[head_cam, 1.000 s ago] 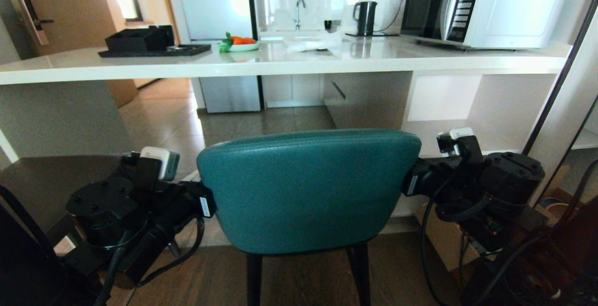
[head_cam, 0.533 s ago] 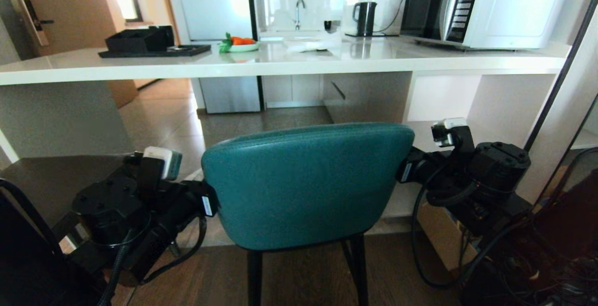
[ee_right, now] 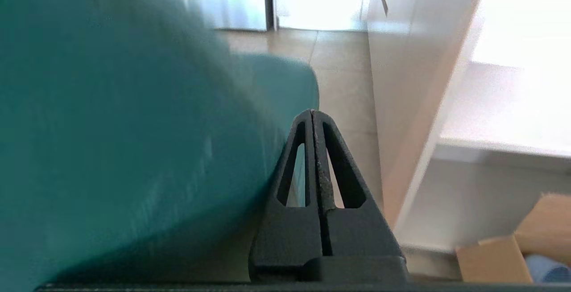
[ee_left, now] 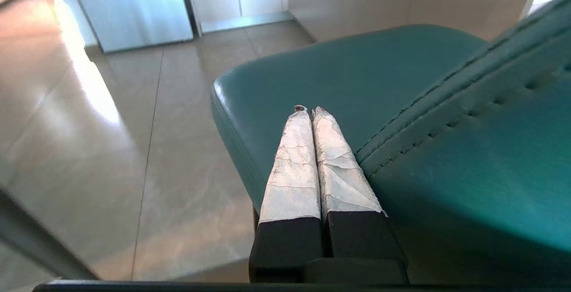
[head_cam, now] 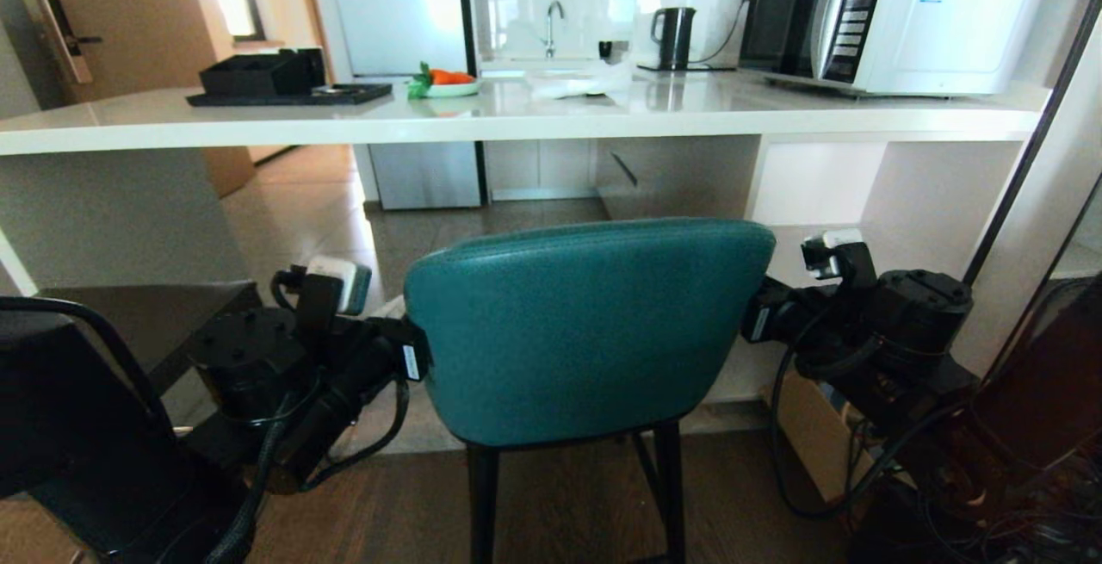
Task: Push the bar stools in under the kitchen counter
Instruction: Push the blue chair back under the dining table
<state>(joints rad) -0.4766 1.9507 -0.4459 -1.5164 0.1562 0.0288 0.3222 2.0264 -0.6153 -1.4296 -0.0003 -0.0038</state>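
Teal stool [head_cam: 577,331] faces the surface [head_cam: 516,120]; left claw [ee_left: 311,111] and right claw [ee_right: 312,114], both closed empty, flank its back.

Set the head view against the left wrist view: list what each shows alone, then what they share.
Only the head view shows the long glossy white kitchen counter, the white microwave, the black kettle, the black tray, the right gripper at the stool's right side, and a dark chair at the left edge.

Only the left wrist view shows the left gripper's taped fingertips up close, shut, lying along the backrest's edge above the seat.

Both show the teal leather bar stool and the tiled floor.
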